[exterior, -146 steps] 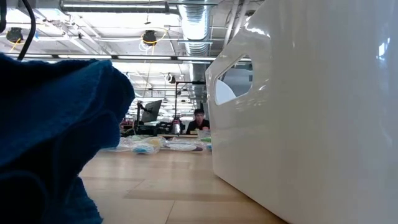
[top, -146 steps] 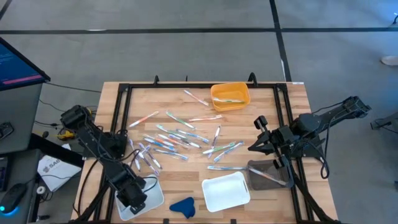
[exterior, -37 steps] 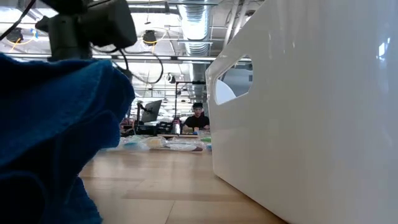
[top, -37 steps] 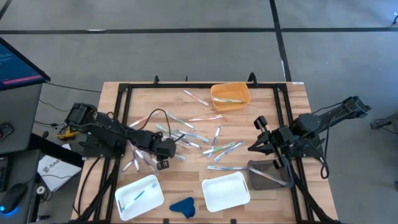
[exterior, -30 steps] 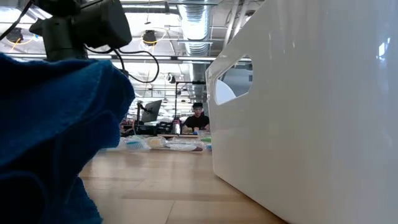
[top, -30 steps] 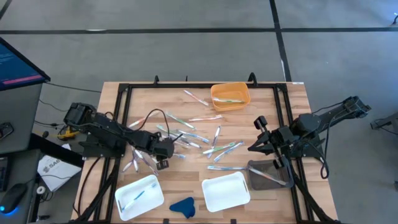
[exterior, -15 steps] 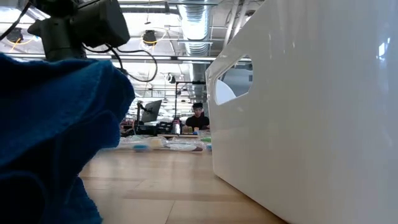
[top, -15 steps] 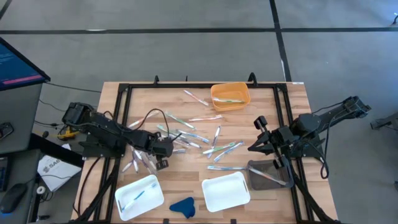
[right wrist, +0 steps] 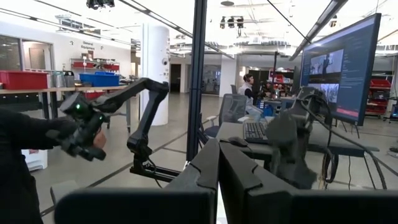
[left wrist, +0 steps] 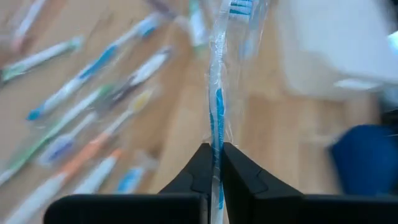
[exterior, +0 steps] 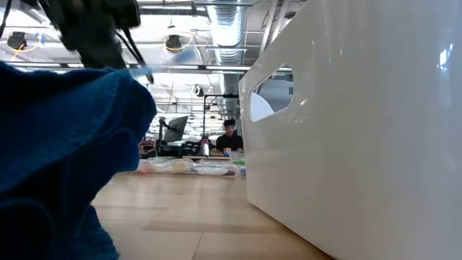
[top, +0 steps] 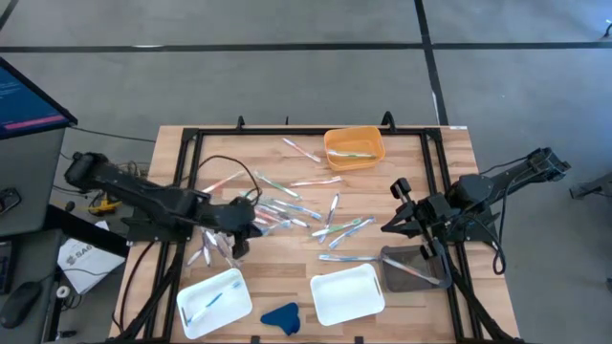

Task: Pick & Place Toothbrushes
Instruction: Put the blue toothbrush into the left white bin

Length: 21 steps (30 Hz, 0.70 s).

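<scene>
I've got left gripper (left wrist: 216, 163) clenched on a toothbrush (left wrist: 216, 106), long axis straight ahead | white tray (top: 214, 302) at 6 o'clock | right gripper (right wrist: 217, 163) closed, parked.

Table top (top: 287, 272) — pale wood planking, matt, with visible grain. Frame rails (top: 316, 132) on it look like black metal, matt. Toothbrushes (top: 287, 212): smooth plastic; the one at the left gripper (left wrist: 214, 163) sits in a clear, glossy film wrapper (left wrist: 219, 93). White trays (top: 346, 294) are glossy, smooth plastic; the orange bin (top: 354, 147) — plastic too. Blue cloth (exterior: 65, 159) is soft and fuzzy.
</scene>
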{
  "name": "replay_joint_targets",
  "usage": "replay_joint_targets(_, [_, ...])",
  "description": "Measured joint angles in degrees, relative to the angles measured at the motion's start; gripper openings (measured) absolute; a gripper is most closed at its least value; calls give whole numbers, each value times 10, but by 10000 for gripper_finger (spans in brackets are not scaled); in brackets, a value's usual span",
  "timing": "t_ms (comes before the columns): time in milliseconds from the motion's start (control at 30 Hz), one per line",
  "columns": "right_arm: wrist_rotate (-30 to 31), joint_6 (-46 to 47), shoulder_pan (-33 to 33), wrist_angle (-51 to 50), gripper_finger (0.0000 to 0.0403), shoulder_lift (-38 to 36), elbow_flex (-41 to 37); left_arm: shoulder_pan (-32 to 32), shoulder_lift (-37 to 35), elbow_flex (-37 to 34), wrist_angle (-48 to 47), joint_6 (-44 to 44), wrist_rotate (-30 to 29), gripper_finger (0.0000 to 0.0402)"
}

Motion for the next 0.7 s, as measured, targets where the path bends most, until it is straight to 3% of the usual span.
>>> replay_joint_targets(133, [0,0,0,-2,0,0,0,-42,-41,0,7,-37,47,8])
replay_joint_targets(333, [0,0,0,-3,0,0,0,-160,-56,0,34,-60,55,11])
replay_joint_targets(533, [0,0,0,-3,0,0,0,-270,-26,2,94,-199,48,9])
replay_joint_targets(700, [0,0,0,-2,0,0,0,-329,25,14,92,-273,39,8])
